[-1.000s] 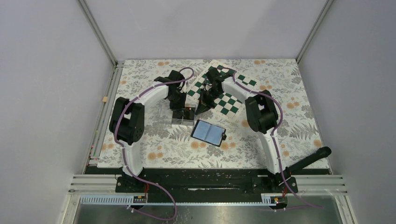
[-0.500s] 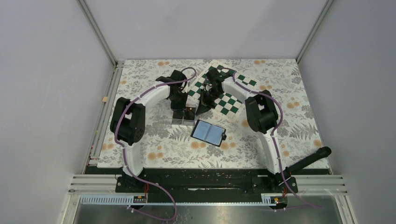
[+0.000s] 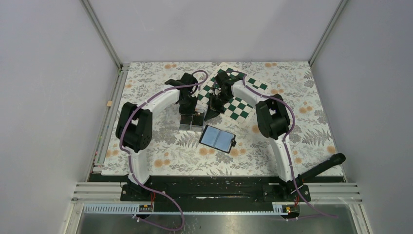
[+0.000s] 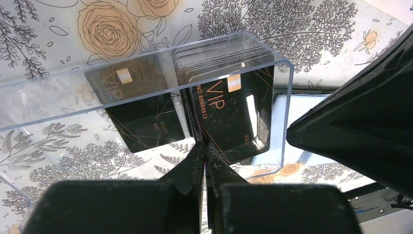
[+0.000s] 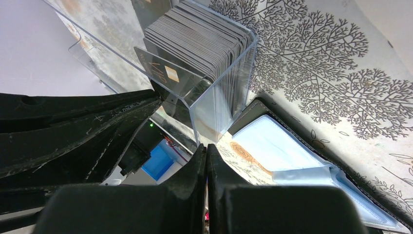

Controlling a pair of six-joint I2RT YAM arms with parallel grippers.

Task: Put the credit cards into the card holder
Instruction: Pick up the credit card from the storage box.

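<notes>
The left tool point(image 4: 204, 152) had edged further into the clear box point(image 4: 146, 56), fingers pinched on the front card point(image 4: 234, 114) of the credit cards point(image 5: 199, 39). The right tool point(image 5: 206, 153) stayed pressed together, empty (the card holder point(image 3: 217, 138) lay spread just beside the box, apparently unfilled), so extraction was only beginning.

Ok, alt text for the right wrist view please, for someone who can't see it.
A clear plastic box packed with upright credit cards sits just beyond the right tool, whose fingers are pressed together. One front card leans outward, with the left tool's dark tip at its lower corner; the open card holder lies to the right.
</notes>
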